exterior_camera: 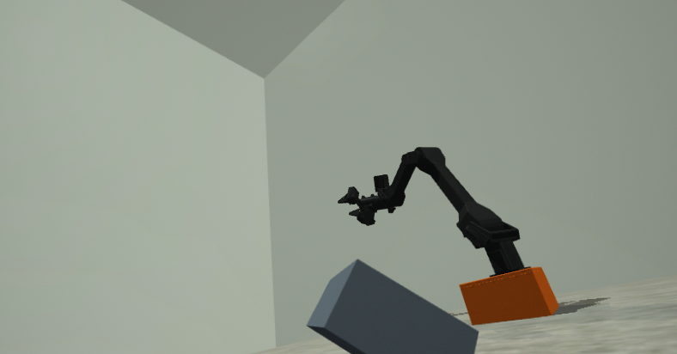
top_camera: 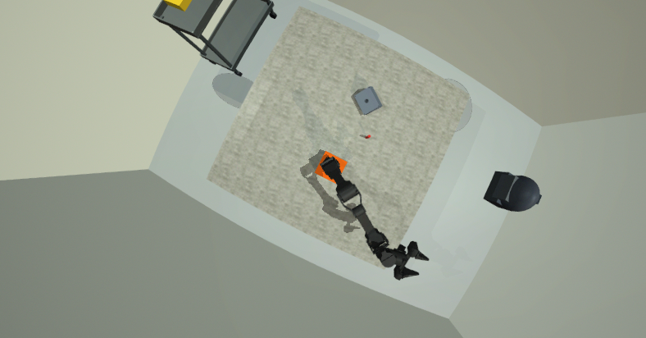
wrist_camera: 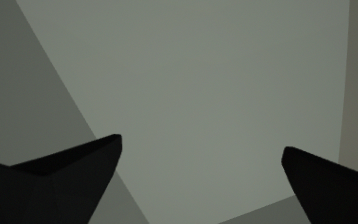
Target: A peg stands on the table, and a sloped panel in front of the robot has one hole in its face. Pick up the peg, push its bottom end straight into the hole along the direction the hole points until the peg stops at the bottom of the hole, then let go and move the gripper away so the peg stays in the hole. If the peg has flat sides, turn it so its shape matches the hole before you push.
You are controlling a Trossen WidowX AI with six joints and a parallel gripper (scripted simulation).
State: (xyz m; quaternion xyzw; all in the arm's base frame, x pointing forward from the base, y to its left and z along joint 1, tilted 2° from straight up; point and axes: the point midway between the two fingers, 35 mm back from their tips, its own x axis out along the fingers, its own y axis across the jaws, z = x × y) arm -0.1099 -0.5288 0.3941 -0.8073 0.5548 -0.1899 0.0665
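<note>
The gripper [top_camera: 423, 266] [exterior_camera: 344, 208] [wrist_camera: 202, 148] is empty, fingers wide apart. The black arm [top_camera: 364, 222] [exterior_camera: 453, 191] extends away from the sloped gray block [top_camera: 373, 94] [exterior_camera: 393, 311]. The red-topped peg [top_camera: 368, 136] stands on the mottled tabletop [top_camera: 279, 123] [exterior_camera: 630, 323], between block and orange base [top_camera: 342, 164] [exterior_camera: 509, 299].

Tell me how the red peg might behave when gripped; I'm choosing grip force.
The peg looks small and slim beside the grey block, so probably light. It casts a narrow shadow, apparently standing, so an off-centre nudge could tip it.
</note>
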